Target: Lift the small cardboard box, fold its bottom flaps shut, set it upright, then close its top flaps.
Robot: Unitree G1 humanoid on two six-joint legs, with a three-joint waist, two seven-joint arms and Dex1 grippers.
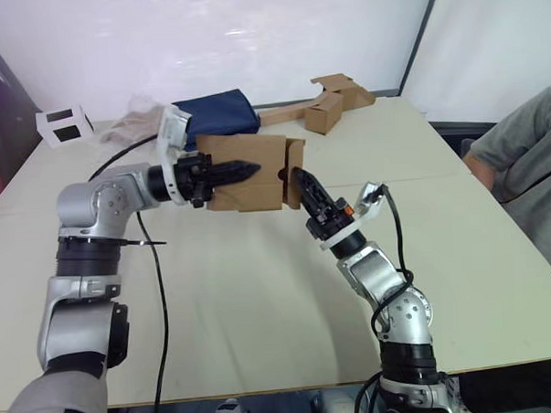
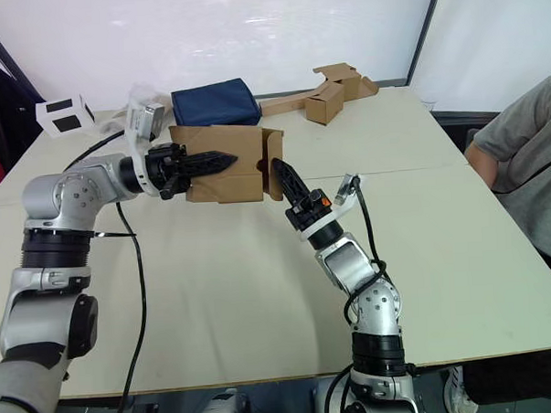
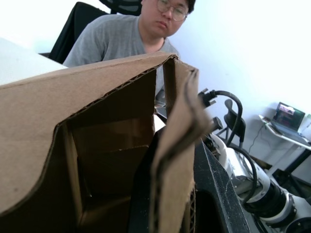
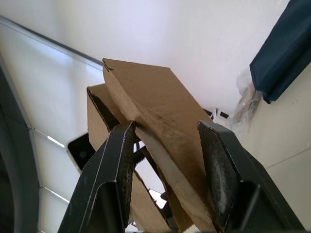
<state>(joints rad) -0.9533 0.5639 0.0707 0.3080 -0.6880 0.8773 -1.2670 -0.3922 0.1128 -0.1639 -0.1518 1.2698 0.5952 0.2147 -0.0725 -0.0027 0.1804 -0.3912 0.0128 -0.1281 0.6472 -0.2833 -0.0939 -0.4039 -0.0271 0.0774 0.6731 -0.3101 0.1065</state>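
The small cardboard box (image 1: 253,191) hangs above the table, lying on its side with its open ends facing left and right. My left gripper (image 1: 241,170) is shut on its near wall, one black finger lying across the front face. In the left wrist view that wall (image 3: 172,145) stands pinched between my fingers. At the box's right end the flaps (image 1: 296,167) stand partly folded. My right gripper (image 1: 301,181) is open and reaches up at that end, one flap (image 4: 160,116) lying between its fingers (image 4: 112,179). I cannot tell whether these are the bottom flaps or the top flaps.
A navy bag (image 1: 218,113) and crumpled plastic (image 1: 130,126) lie behind the box. Another brown box on a long strip (image 1: 330,102) sits at the back right, a white block (image 1: 63,124) at the back left. A person (image 1: 529,159) sits at the table's right edge.
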